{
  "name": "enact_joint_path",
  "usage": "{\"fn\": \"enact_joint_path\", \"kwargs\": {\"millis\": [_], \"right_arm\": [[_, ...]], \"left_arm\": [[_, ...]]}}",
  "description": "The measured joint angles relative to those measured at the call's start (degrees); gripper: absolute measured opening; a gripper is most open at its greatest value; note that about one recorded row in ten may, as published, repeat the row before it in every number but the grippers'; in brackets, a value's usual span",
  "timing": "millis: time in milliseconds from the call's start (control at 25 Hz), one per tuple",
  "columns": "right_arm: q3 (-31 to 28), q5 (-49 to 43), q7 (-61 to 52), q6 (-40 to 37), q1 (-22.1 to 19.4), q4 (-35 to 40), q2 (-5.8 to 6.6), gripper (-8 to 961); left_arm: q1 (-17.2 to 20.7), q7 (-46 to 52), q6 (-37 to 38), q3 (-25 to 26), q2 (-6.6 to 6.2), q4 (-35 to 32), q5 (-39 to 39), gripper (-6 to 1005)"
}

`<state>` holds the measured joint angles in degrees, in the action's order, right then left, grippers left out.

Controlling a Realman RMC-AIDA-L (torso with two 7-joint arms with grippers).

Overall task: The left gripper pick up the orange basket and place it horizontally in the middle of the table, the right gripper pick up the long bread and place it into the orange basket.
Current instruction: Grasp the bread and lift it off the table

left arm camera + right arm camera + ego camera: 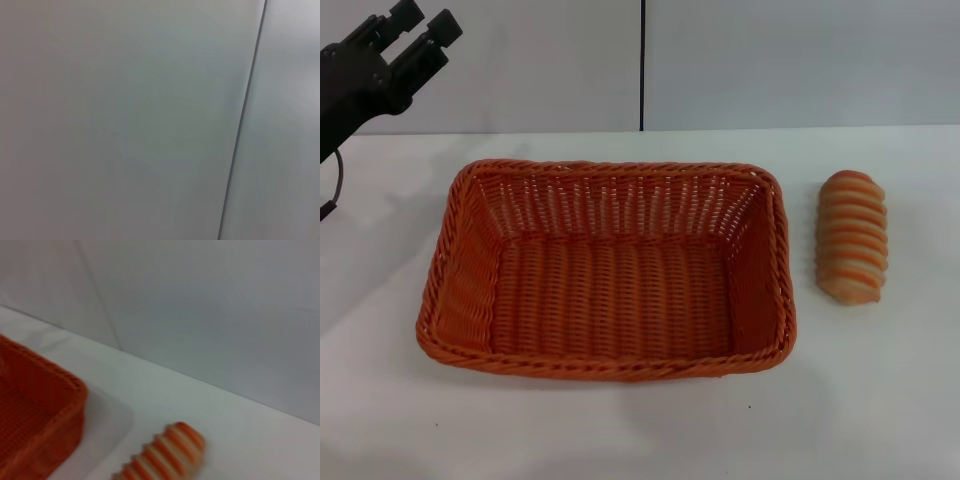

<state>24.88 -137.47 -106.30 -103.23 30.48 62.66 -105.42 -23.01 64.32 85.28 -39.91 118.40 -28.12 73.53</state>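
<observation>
Head view puts the left gripper (417, 30) high at the far left, raised off the table (880, 400), its two black fingers parted with a clear gap and holding nothing. Left wrist view shows only blank wall with a dark seam, consistent with that claw pointing away from the work. Right gripper: not visible in any view, so whether its fingers are parted or closed cannot be told; its wrist camera looks across the orange basket (35, 415) corner towards the long bread (165, 455). Risks, as judgement: the bread lies just beside the basket's right wall, so a descent that drifts toward the basket could put one finger onto the braided rim and nudge the basket off its spot. The loaf is rounded and ridged; a pinch off its middle could let it roll or tip. On release, a drop near the sloped side could leave it perched on the rim instead of on the floor. Layout from the left claw outward: the orange basket (610, 270) sits below and to its right, mid-table, long side across, empty; the long bread (852, 236) lies beyond the basket's right edge, lengthwise front to back, apart from it.
</observation>
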Motion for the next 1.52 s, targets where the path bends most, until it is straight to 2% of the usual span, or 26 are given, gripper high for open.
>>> {"fn": "enact_joint_path", "kwargs": {"millis": [160,200,360,720,960,1160,1520], "right_arm": [[1.6,0.0,3.5,4.1,2.4,-5.6,-2.1,649],[1.6,0.0,3.5,4.1,2.4,-5.6,-2.1,648],[3.9,-0.4,5.0,10.8,5.4,-15.0,-1.94,647],[7.8,-0.7,5.1,17.9,8.4,-22.2,-1.9,643],[12.0,-0.8,5.1,22.9,9.9,-25.6,-3.25,640],[14.3,-0.8,5.1,26.4,10.6,-28.2,-3.85,638],[14.8,-0.9,5.5,28.3,11.5,-29.6,-4.89,635]], "left_arm": [[-0.4,-2.7,0.6,-0.4,-0.01,2.8,-2.0,605],[-0.4,-2.7,0.6,-0.4,-0.01,2.8,-2.0,606],[-0.5,-3.0,1.0,-0.3,-0.01,3.4,-2.3,605],[-0.7,-4.3,1.7,-0.4,0.08,4.6,-3.1,603],[-0.7,-4.9,2.8,-0.4,0.08,5.0,-3.1,603],[-0.5,-4.9,3.2,-0.4,0.08,5.0,-3.1,602],[-0.4,-4.9,4.1,-0.1,0.06,5.4,-3.1,602]]}}
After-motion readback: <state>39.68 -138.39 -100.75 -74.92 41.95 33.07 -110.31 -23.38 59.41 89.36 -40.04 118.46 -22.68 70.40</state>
